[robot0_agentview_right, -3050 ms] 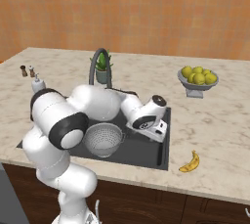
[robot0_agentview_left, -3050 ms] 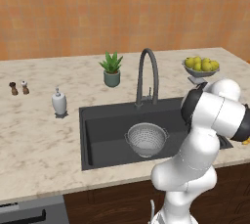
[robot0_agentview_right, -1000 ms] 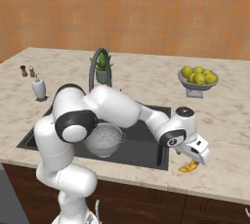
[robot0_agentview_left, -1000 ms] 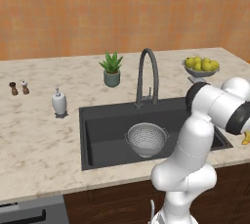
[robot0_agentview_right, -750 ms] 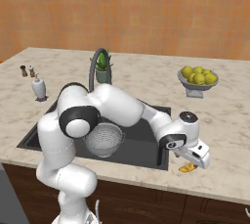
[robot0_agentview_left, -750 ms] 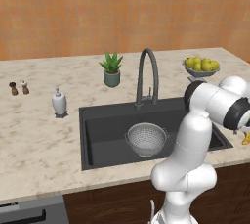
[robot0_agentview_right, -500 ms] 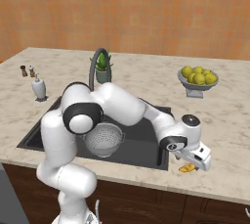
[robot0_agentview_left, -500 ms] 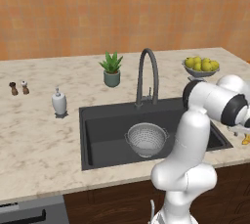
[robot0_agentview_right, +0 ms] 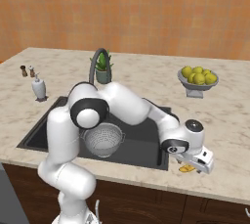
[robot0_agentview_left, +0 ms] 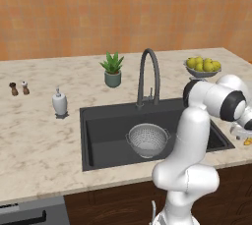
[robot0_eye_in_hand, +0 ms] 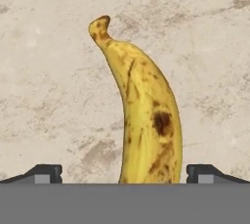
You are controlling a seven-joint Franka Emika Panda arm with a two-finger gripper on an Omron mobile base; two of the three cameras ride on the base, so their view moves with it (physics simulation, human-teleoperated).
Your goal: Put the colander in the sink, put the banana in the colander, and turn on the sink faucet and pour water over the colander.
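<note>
While the gripper (robot0_eye_in_hand: pixel 124 173) is hanging right over the countertop (robot0_eye_in_hand: pixel 49 71), its two dark tips are standing spread to their widest, one on either side of the banana (robot0_eye_in_hand: pixel 141 120), and nothing is being squeezed yet. That wide stance is making sense: the fruit is lying flat on the stone, stem end pointing away from the hand, and the jaws are lining up across its thick lower half so a close would catch it across its width. From the right base camera, the banana (robot0_agentview_right: pixel 186 169) is peeking out just beneath the white hand (robot0_agentview_right: pixel 197 160), near the counter's front edge and just right of the sink (robot0_agentview_right: pixel 44 130). Moving back, the colander (robot0_agentview_right: pixel 102 139) is already sitting in the basin, open side up, so it looks ready to receive the fruit. Behind it the sink faucet (robot0_agentview_right: pixel 97 61) is arching over the basin, no water running that I can see. Further back, the fruit bowl (robot0_agentview_right: pixel 197 80) is sitting well clear.
</note>
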